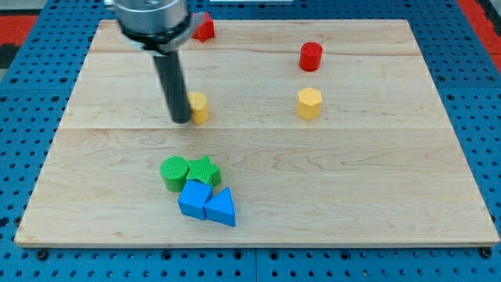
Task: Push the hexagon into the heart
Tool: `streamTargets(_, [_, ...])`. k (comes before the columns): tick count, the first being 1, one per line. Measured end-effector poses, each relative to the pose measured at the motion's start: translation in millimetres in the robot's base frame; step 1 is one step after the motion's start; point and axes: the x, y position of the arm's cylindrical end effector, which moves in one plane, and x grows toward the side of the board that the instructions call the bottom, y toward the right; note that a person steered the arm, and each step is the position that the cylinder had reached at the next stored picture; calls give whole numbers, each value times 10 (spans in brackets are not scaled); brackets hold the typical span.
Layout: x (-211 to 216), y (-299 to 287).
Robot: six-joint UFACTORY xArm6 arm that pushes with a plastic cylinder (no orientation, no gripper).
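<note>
A yellow hexagon point(309, 103) sits right of the board's middle. A small yellow block point(200, 107), possibly a heart, lies left of centre, with its left side hidden behind my rod. My tip point(181, 121) rests on the board right against that block's left side, far to the left of the hexagon. The two yellow blocks are well apart and roughly level with each other.
A red cylinder point(311, 56) stands just above the hexagon. A red block point(205, 29) sits at the view's top, partly hidden by the arm. A green cylinder point(174, 172), a green block point(206, 169), a blue block point(193, 199) and a blue triangle point(222, 208) cluster below my tip.
</note>
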Motion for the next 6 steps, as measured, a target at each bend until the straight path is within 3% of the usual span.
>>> streamTargets(1, [-3, 426])
streamTargets(2, [278, 763])
streamTargets(3, [294, 1678])
streamTargets(4, [19, 1963])
streamTargets(6, [-208, 1618])
